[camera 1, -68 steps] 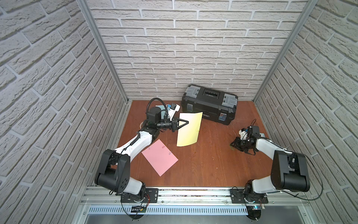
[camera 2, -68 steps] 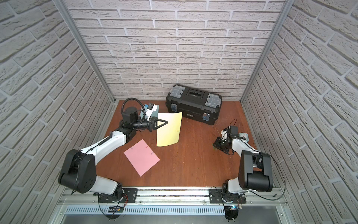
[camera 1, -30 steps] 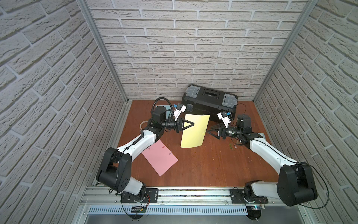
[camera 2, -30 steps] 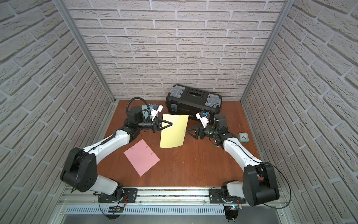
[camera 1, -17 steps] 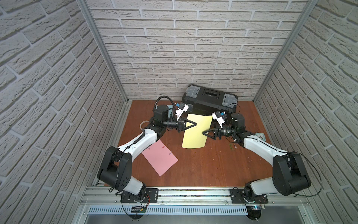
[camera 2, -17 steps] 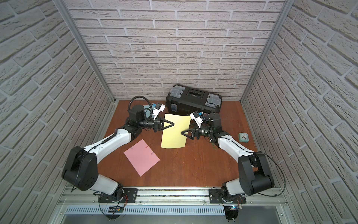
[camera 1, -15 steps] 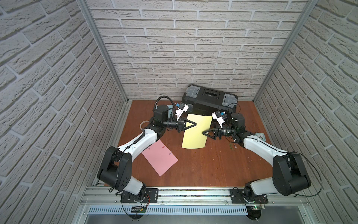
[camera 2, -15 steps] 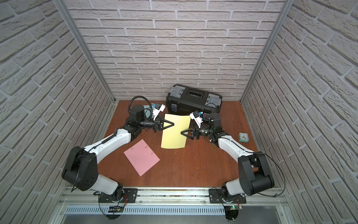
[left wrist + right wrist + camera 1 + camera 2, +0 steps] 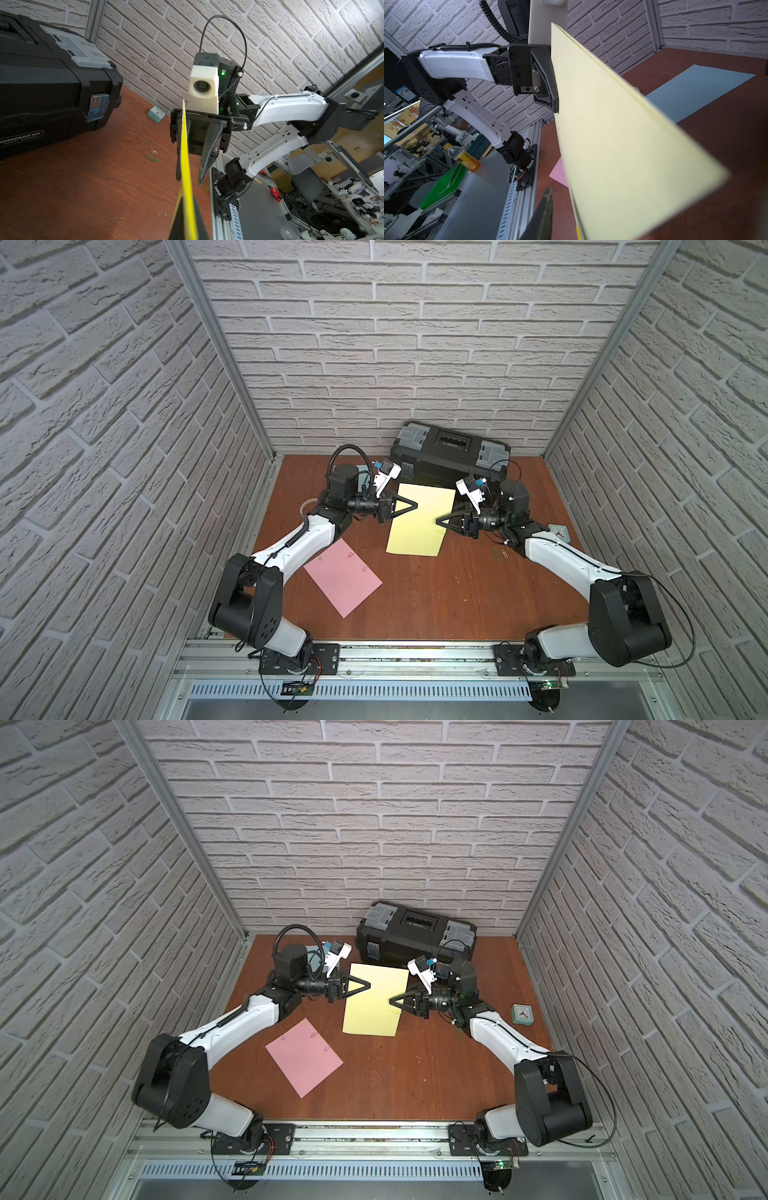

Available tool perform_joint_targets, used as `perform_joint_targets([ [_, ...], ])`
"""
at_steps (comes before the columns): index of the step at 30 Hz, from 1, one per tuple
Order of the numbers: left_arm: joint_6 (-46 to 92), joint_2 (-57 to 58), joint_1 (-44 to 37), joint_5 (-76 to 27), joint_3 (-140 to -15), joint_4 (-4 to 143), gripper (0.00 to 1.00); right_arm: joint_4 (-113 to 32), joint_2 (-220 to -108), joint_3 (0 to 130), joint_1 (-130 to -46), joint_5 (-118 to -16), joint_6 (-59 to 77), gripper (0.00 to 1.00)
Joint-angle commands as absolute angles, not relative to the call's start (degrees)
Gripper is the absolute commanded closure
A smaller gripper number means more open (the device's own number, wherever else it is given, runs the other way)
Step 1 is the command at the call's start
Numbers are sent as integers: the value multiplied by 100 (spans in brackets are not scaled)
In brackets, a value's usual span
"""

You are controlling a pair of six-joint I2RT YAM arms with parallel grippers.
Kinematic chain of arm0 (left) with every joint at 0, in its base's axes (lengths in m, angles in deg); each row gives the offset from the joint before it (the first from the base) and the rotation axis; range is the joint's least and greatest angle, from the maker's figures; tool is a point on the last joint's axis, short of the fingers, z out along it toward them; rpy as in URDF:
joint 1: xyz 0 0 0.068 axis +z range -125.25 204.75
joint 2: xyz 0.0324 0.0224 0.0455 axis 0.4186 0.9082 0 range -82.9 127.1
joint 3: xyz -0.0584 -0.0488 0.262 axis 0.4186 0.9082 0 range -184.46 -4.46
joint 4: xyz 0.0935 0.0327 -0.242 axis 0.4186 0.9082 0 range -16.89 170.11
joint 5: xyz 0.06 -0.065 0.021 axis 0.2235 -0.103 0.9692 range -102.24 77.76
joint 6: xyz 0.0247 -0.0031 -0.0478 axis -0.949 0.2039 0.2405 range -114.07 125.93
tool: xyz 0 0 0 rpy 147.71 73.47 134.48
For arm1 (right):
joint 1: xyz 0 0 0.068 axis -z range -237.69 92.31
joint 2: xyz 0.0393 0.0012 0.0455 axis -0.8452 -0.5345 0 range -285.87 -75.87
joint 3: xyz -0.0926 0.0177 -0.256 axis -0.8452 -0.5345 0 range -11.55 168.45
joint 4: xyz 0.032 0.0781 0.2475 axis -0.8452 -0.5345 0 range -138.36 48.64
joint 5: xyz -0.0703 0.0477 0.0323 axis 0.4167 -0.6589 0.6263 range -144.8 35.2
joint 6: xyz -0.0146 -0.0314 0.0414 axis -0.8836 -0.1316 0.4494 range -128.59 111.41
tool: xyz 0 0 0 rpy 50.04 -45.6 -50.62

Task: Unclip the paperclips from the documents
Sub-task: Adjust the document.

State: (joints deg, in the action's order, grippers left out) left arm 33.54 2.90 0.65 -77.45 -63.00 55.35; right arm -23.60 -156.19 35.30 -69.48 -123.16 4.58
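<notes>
- In a top view, the left tool point(image 9: 417, 506) pinches the yellow sheet point(image 9: 415, 543) upright. This presents the edge carrying a yellow paperclip point(image 9: 440, 531) to the right tool point(image 9: 437, 521).
- Left wrist: the right tool point(image 9: 188, 180) has its jaws slightly apart astride that edge, probably closing on the clip.
- Right wrist: the left tool point(image 9: 556, 108) is clamped on the sheet's opposite edge, steadying it.

wooden table point(image 9: 436, 593) bears toolbox point(image 9: 451, 452), pink sheet point(image 9: 343, 580), clock point(image 9: 559, 532).

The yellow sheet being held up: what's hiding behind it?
In the right wrist view, a light blue sheet lies flat on the table beyond the yellow sheet. Its near end is covered and cannot be seen.
</notes>
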Motion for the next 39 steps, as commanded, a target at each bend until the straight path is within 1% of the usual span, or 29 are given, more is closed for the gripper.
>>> perform_joint_targets([
  [1,3128,184,102,-7762,-6258,5541,100,-2236,-15437,3596,-6982,-12347,444,81],
  [3,3073,156,102,-7737,-6247,5614,100,-2247,-15444,3600,-6982,-12309,475,88],
  [6,3054,144,104,-7713,-6230,5640,100,-2238,-15482,3610,-6982,-12282,536,96],
  [7,3061,147,105,-7706,-6229,5641,100,-2233,-15485,3609,-6982,-12256,555,97],
  [12,3080,130,104,-7619,-6238,5672,99,-2211,-15506,3624,-6982,-12090,677,97],
  [15,3158,148,103,-7627,-6239,5660,87,-2211,-15489,3640,-6954,-11929,739,97],
  [18,3290,156,100,-7630,-6150,5512,81,-2108,-15489,3657,-6897,-11866,874,97],
  [20,3450,163,109,-7630,-6046,5290,80,-2099,-15504,3664,-6855,-11804,930,97],
  [26,3947,222,84,-7634,-5741,4647,79,-2089,-15471,3710,-6740,-11716,1026,97],
  [37,4057,445,-8,-7649,-5669,4529,79,-2106,-15410,3752,-6717,-11703,1057,97],
  [39,4072,472,-40,-7649,-5658,4499,82,-2134,-15414,3764,-6717,-11709,1055,97],
])
